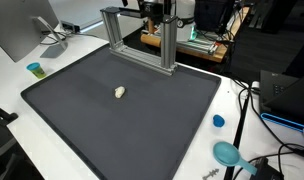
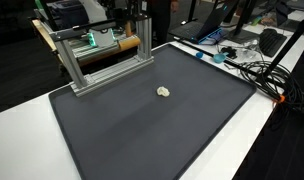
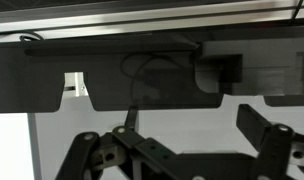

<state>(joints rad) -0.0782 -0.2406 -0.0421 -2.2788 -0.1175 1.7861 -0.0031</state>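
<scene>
A small cream-coloured lump point(image 1: 119, 92) lies alone on the dark mat point(image 1: 102, 120), and it shows in both exterior views point(image 2: 164, 91). My gripper point(image 1: 155, 10) hangs high at the back of the table, above the aluminium frame point(image 1: 140, 42), far from the lump. It also shows in an exterior view point(image 2: 142, 18) behind the frame point(image 2: 104, 58). In the wrist view my gripper point(image 3: 182, 150) has its fingers wide apart with nothing between them. It faces the frame's bar and dark equipment. The lump is out of the wrist view.
A small green tub with a blue top point(image 1: 34, 69) and a monitor point(image 1: 22, 30) stand beside the mat. A blue cap point(image 1: 218, 121) and a teal round object point(image 1: 228, 153) lie on the white table with cables point(image 2: 254, 70). Laptops and gear sit at the back.
</scene>
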